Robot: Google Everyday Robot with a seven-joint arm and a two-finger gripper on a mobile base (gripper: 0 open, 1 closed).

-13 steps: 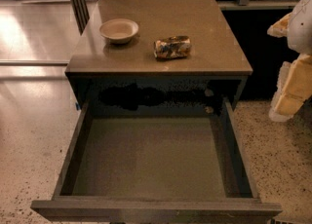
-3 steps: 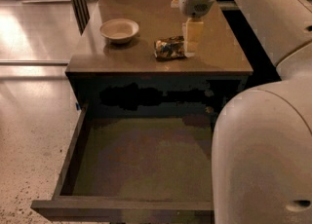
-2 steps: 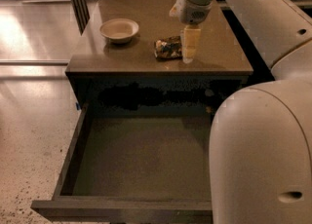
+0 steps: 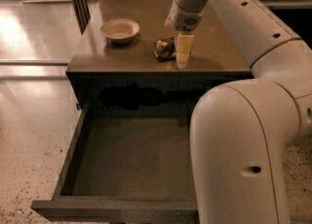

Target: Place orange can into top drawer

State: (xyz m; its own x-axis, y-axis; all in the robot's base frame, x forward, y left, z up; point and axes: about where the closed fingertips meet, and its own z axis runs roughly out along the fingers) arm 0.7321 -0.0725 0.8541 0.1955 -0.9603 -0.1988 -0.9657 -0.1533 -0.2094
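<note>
The orange can (image 4: 165,49) lies on its side on the brown cabinet top (image 4: 219,52), right of the middle. My gripper (image 4: 183,52) hangs down from the white arm right at the can's right end and hides that end. Whether it touches the can does not show. The top drawer (image 4: 68,169) is pulled far out below the cabinet top, and its inside holds nothing that I can see.
A pale round bowl (image 4: 120,29) stands on the cabinet top left of the can. My big white arm link (image 4: 243,150) fills the lower right and hides the drawer's right side. Shiny floor lies to the left, with dark rails behind.
The arm came into view from the right and reached over the cabinet top. Over the last second the gripper sank and shifted toward the front, down to the can's right end. The can has not moved.
</note>
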